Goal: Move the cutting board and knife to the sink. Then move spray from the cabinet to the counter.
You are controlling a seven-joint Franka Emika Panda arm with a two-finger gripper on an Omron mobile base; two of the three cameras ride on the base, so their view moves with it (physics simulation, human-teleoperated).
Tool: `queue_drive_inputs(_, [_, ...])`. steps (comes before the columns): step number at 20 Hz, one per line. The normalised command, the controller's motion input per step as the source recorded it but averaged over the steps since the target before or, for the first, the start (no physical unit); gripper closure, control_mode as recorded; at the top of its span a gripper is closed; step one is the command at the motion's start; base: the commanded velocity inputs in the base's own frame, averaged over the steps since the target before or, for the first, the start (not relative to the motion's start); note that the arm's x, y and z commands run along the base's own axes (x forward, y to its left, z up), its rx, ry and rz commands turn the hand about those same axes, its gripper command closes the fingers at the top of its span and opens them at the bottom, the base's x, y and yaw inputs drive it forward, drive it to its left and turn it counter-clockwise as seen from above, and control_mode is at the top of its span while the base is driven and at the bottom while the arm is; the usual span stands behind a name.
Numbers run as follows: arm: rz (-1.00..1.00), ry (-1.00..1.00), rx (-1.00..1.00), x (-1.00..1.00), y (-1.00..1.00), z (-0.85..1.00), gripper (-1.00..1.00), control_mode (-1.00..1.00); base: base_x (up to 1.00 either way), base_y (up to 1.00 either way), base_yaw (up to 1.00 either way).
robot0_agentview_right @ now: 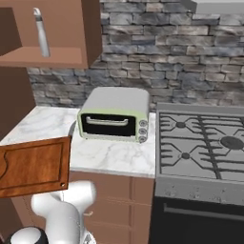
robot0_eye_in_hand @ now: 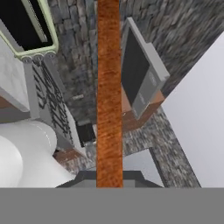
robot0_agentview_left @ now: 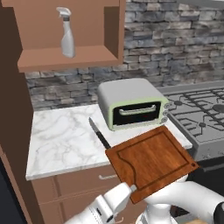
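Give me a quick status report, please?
Gripper shut on cutting board, lifted off counter. Knife on counter. Spray in cabinet. Toaster oven close behind.

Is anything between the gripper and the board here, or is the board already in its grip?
Nothing stands between them: the gripper is shut on the near edge of the board, which is lifted off the counter. The knife lies on the counter behind it. No sink is in view, so that path cannot be judged.
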Motion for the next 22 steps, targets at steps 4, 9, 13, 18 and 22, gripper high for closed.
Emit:
queue_drive_inputs(4, [0.0, 0.0, 0.0, 0.0, 0.0, 0.0, 1.0, 1.0, -0.43, -0.25, -0.21])
queue_drive_inputs(9, [0.0, 0.0, 0.0, 0.0, 0.0, 0.0, 1.0, 1.0, -0.48, -0.37, -0.27])
queue_drive_inputs(13, [0.0, 0.0, 0.0, 0.0, 0.0, 0.0, 1.0, 1.0, -0.49, -0.42, -0.4])
queue_drive_inputs(18, [0.0, 0.0, 0.0, 0.0, 0.0, 0.0, 1.0, 1.0, -0.34, -0.27, -0.51])
queue_drive_inputs(22, [0.0, 0.0, 0.0, 0.0, 0.0, 0.0, 1.0, 1.0, -0.2, -0.23, -0.55])
